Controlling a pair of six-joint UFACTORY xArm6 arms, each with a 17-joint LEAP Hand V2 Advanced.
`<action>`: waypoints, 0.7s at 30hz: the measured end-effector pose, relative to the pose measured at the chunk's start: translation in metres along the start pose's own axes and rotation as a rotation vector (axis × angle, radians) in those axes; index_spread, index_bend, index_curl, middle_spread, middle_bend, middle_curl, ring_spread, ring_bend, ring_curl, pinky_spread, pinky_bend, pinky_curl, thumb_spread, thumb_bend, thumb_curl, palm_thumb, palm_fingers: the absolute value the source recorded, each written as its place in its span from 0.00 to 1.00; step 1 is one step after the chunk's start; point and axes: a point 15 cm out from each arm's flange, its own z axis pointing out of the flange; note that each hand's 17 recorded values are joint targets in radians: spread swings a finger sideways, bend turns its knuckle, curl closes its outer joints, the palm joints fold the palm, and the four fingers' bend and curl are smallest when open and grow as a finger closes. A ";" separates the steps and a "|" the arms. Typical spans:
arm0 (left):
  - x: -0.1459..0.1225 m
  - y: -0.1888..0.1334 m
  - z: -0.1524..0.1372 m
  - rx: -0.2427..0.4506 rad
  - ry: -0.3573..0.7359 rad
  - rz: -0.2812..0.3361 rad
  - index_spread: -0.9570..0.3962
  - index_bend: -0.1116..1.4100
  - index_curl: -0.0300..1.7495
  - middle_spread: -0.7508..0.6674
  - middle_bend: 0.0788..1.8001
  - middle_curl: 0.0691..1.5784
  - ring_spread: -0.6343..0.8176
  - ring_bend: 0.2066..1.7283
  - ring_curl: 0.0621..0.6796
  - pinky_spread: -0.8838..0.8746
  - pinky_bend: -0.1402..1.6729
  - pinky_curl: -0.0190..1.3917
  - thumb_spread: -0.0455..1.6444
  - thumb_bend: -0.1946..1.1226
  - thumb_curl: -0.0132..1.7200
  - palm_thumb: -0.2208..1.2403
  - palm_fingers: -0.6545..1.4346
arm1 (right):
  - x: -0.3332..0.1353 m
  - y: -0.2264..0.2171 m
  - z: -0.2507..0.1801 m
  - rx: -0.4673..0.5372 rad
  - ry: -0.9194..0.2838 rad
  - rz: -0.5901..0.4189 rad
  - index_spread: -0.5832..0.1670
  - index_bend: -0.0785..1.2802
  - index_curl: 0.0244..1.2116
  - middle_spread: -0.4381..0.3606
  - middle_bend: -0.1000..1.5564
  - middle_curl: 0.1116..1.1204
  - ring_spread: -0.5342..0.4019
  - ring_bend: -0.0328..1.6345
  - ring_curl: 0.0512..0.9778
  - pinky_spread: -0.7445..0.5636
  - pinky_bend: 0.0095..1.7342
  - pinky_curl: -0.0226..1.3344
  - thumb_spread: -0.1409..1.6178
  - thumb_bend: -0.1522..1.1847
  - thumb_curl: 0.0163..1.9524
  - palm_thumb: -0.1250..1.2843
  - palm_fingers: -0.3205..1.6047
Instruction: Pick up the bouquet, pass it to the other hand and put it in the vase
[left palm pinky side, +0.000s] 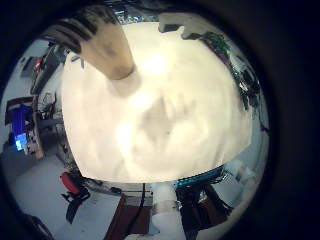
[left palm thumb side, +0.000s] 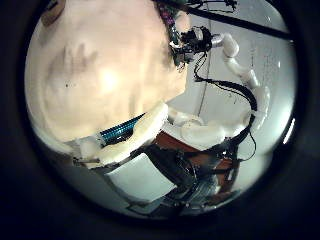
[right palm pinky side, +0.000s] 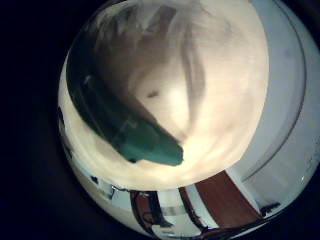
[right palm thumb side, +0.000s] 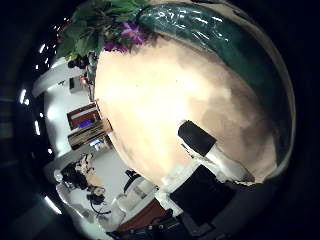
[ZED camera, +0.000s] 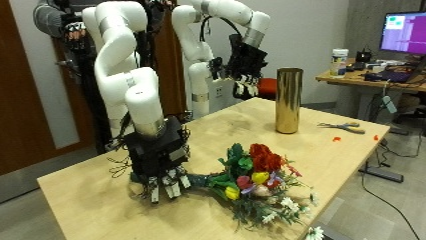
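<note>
Table (ZED camera: 93, 180): a pale wooden top holding everything.
Bouquet (ZED camera: 257, 185): lies on its side near the table's front edge, red and yellow blooms and greenery fanned out, its dark green wrapped stem pointing toward the right hand.
Right hand (ZED camera: 163, 170): lowered onto the tabletop at the stem end, fingers pointing down; whether they clasp the stem cannot be told.
Vase (ZED camera: 288, 101): a tall gold cylinder, upright, well apart from the bouquet.
Left hand (ZED camera: 248, 62): raised above the table near the vase, fingers relaxed, holding nothing.

we see a gold vase (ZED camera: 288, 100), a bouquet (ZED camera: 257, 183) of red, yellow, purple and white blooms, green stems, a pale wood table (ZED camera: 133, 210)
</note>
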 end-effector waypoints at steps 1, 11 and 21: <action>0.001 0.000 0.000 0.001 0.000 0.001 0.65 0.26 0.28 0.66 0.06 0.16 0.74 0.12 0.16 0.71 0.18 0.18 0.66 0.13 0.18 0.38 0.48 | 0.002 -0.001 0.001 -0.003 0.001 0.004 0.71 0.18 0.24 0.84 0.22 0.24 0.82 0.33 0.17 0.84 0.12 0.23 0.68 0.10 0.17 0.51 0.33; 0.002 0.000 -0.001 0.002 -0.001 0.003 0.65 0.26 0.28 0.66 0.06 0.16 0.74 0.12 0.17 0.70 0.18 0.18 0.67 0.13 0.18 0.38 0.48 | 0.004 -0.001 0.008 -0.023 0.001 0.015 0.70 0.19 0.24 0.82 0.25 0.25 0.78 0.37 0.18 0.84 0.11 0.22 0.68 0.10 0.17 0.52 0.40; 0.003 0.002 -0.002 0.001 -0.001 0.005 0.65 0.26 0.28 0.66 0.06 0.16 0.75 0.12 0.17 0.70 0.18 0.18 0.67 0.13 0.18 0.38 0.48 | 0.003 -0.002 0.012 -0.041 0.024 0.015 0.63 0.20 0.27 0.73 0.29 0.27 0.62 0.45 0.18 0.80 0.12 0.21 0.67 0.10 0.18 0.58 0.50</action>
